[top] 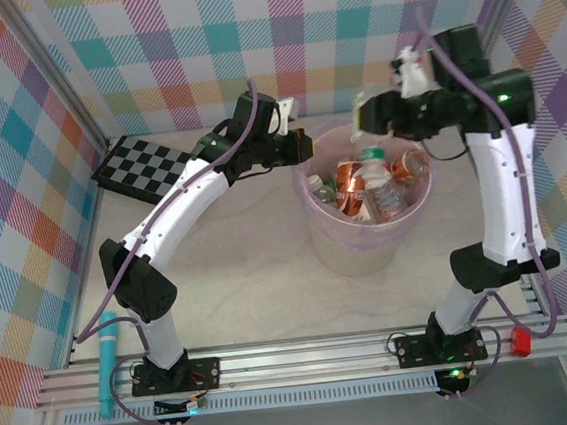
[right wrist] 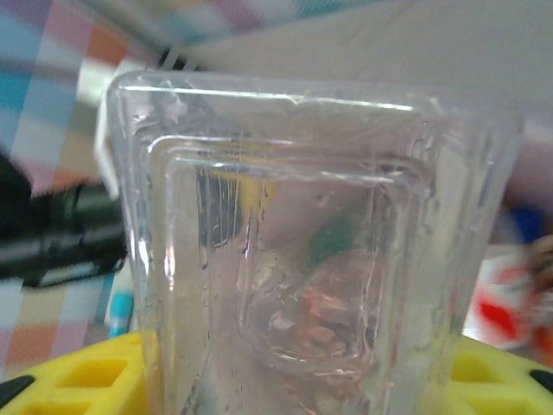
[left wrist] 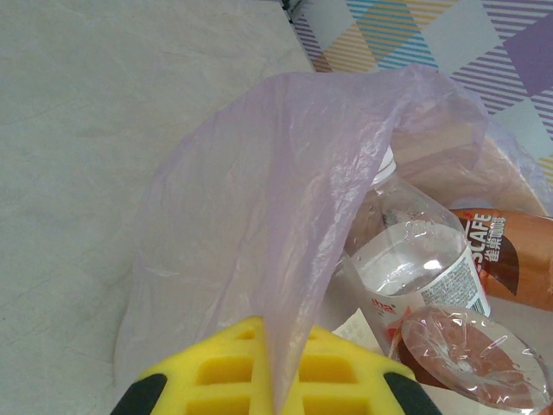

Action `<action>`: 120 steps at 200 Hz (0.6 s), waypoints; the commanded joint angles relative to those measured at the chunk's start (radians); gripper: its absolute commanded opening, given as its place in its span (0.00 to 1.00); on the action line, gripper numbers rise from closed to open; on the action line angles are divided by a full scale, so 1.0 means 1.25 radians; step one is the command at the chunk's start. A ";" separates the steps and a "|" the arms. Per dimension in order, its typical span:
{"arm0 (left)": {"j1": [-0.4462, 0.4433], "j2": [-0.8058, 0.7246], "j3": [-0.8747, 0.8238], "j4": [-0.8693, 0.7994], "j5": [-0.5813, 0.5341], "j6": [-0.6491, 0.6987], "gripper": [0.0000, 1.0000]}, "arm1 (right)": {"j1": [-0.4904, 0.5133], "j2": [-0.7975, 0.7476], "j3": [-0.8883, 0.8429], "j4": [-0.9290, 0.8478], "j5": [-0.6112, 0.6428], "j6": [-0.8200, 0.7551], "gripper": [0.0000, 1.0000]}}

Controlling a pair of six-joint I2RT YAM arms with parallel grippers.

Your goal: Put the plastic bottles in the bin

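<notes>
Your left tool is pressed together on a fold of the lilac bag. In its wrist view the thin film rises from between the yellow pads and arches forward over them. Beyond that film, ahead and to the right of the tool, lie a clear bottle, a brown-labelled bottle and the round base of a third bottle.

Your right tool is pinching a clear square-based bottle. The bottle stands between the yellow fingers with its stepped base turned towards the wrist camera.

From above, the bin stands on the pale surface, just below both tools. The left tool is at the bin's far left rim, and the right tool hangs over the far rim with its bottle above the opening. A heap of bottles lies inside the bin, below the right tool and to the right of the left one. The two tools are near each other but apart.

A black-and-white checkerboard lies flat well to the left of the left tool.
</notes>
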 commanded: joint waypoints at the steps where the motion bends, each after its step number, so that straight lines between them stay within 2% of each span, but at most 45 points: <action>1: -0.010 0.006 0.016 -0.013 0.047 -0.020 0.00 | 0.081 0.027 -0.019 0.001 0.061 0.009 0.41; 32: -0.009 -0.013 0.011 -0.022 0.031 -0.021 0.00 | 0.141 0.046 -0.068 0.061 0.147 0.063 0.40; 76: -0.010 -0.042 -0.014 -0.014 0.004 -0.033 0.00 | 0.165 -0.018 -0.288 0.249 0.183 0.196 0.42; 99: -0.010 -0.049 -0.022 -0.011 -0.002 -0.036 0.00 | 0.167 -0.046 -0.348 0.283 0.216 0.217 0.55; 120: -0.010 -0.051 -0.015 -0.019 -0.008 -0.034 0.00 | 0.167 -0.051 -0.333 0.264 0.228 0.207 0.70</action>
